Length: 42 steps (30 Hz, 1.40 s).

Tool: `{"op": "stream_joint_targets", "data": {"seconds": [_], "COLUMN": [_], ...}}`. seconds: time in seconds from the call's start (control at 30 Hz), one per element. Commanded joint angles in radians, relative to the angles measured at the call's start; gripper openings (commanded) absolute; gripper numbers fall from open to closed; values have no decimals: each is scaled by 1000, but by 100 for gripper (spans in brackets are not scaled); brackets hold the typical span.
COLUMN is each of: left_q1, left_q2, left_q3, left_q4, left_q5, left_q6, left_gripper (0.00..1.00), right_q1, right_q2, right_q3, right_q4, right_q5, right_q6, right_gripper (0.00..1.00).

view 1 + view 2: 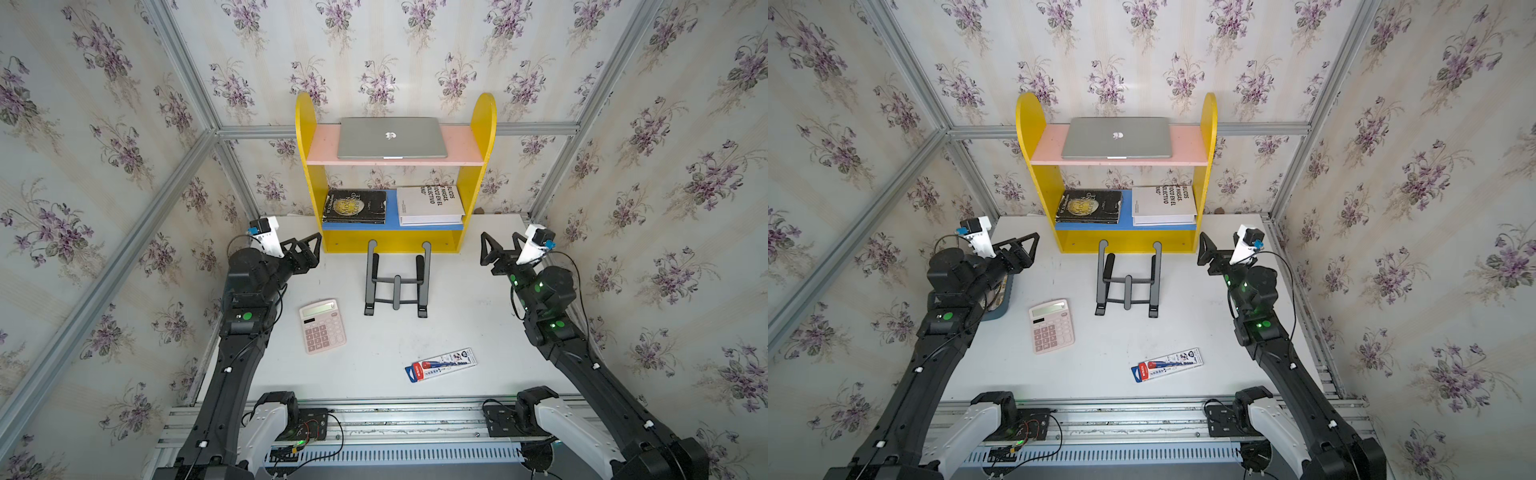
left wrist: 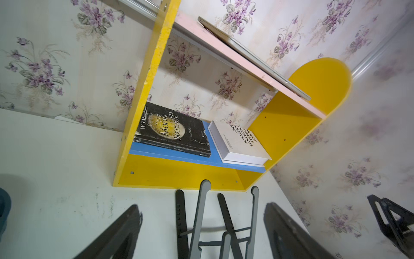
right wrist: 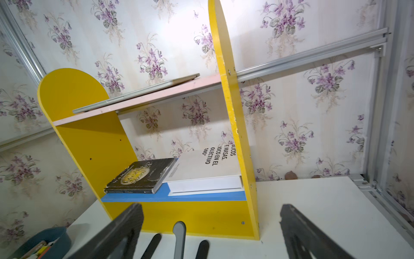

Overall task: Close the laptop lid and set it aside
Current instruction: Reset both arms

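The laptop [image 1: 392, 138] lies flat on the pink top board [image 1: 463, 146] of the yellow shelf unit [image 1: 470, 199], in the upper middle of both top views. The laptop lid [image 1: 1117, 135] is shut, and its silver outer face with the small logo points up. There is one laptop only.

On the blue lower board [image 1: 391, 208] I count two books lying flat: one black book [image 1: 354, 205] on the left and one white book [image 1: 430, 204] on the right.

On the white table [image 1: 457, 324], one black folding stand [image 1: 397, 282] stands just in front of the shelf unit, with nothing on it. Lower and to the left lies one pink calculator [image 1: 322, 326]. Lower right of centre lies one flat red and blue pack [image 1: 440, 365].

I have two grippers. My left gripper [image 1: 305, 241] is at the left of the shelf unit and my right gripper [image 1: 500, 239] at its right, both well below the laptop in the frame. In each wrist view the two fingers are spread wide with nothing between them, so both hold nothing.
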Motion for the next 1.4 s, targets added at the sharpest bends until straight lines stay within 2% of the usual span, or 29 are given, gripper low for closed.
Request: {"op": "stream_joint_targets", "data": {"seconds": [0.0, 0.13, 0.3, 0.5, 0.67, 0.83, 0.93, 1.1, 1.17, 1.3, 1.37], "left_q1": [0, -1, -1, 0, -1, -1, 0, 1, 1, 3, 3], "left_q2": [-26, -53, -60, -41, 63, 193, 247, 318, 313, 330, 342], "left_q3": [-71, -172, -294, -511, -580, -616, -600, -586, -568, -576, -570], "left_q4": [99, 157, 231, 501, 640, 751, 755, 786, 744, 789, 807], "left_q5": [-96, -204, -345, -473, -485, -513, -508, -531, -527, -525, -524], "left_q6": [45, 64, 128, 233, 307, 304, 314, 317, 321, 338, 351], "left_gripper": [89, 89, 89, 89, 90, 91, 92, 94, 94, 95, 95], "right_q1": [-2, -1, -1, -3, -7, -13, -19, -30, -34, -35, -40], "right_q2": [-18, 7, 83, 181, 238, 256, 293, 301, 321, 409, 408], "right_q3": [-107, -221, -305, -372, -394, -394, -400, -388, -390, -415, -394], "right_q4": [198, 286, 366, 464, 529, 543, 559, 522, 519, 621, 565], "right_q5": [122, 224, 287, 382, 402, 430, 462, 436, 425, 432, 421], "right_q6": [-6, 15, 15, 2, -1, -64, -83, -80, -77, -75, -69], "right_gripper": [100, 100, 100, 100, 100, 100, 100, 100, 100, 100, 100]}}
